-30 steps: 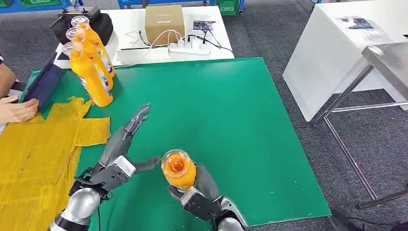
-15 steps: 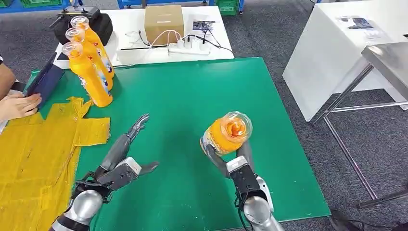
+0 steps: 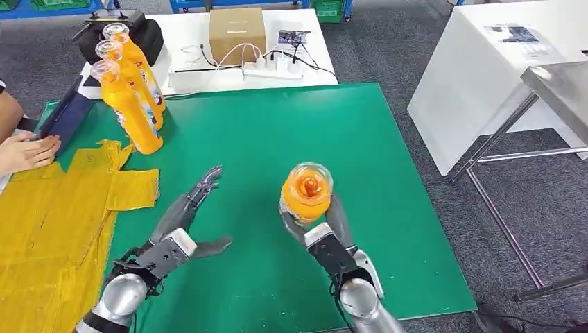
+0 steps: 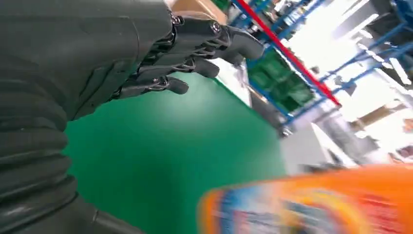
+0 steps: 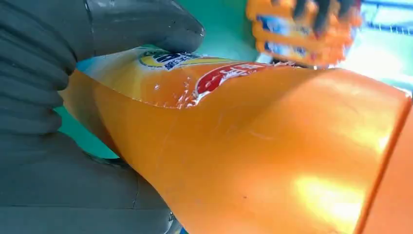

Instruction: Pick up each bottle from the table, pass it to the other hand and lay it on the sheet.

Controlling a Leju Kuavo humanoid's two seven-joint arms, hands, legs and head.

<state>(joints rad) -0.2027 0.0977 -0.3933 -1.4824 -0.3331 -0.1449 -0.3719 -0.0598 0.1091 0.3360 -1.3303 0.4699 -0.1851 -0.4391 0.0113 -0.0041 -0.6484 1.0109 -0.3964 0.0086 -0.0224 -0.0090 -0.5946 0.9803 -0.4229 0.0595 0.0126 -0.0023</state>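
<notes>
Over the green counter (image 3: 360, 159), near its front edge, a bottle (image 3: 306, 191) is held upright in the right hand (image 3: 324, 232), fingers wrapped round its lower body, cap end toward the head camera; the left hand (image 3: 182, 225) is kept released, fingers spread, nothing grasped, well apart from the bottle; three more bottles (image 3: 128, 87) are stood at the far left corner; a yellow sheet (image 3: 52, 222) is spread at the left; a person's hand (image 3: 24, 152) is rested at its edge.
</notes>
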